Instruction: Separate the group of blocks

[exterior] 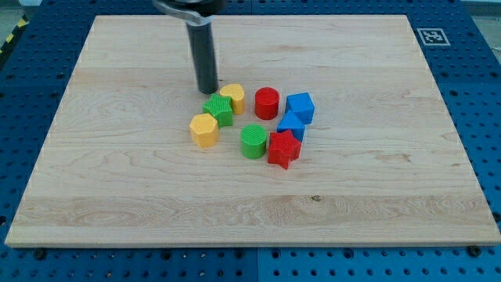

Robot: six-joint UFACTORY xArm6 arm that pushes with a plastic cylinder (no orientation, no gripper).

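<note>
Eight small blocks sit bunched in a loose ring near the middle of the wooden board. My tip stands just off the ring's upper left, close beside the yellow heart-like block and the green star block. A yellow hexagonal block lies lower left, a green cylinder at the bottom, touching a red star block. A red cylinder sits at top, a blue cube right, another blue block below it. I carry no claw, only a rod
</note>
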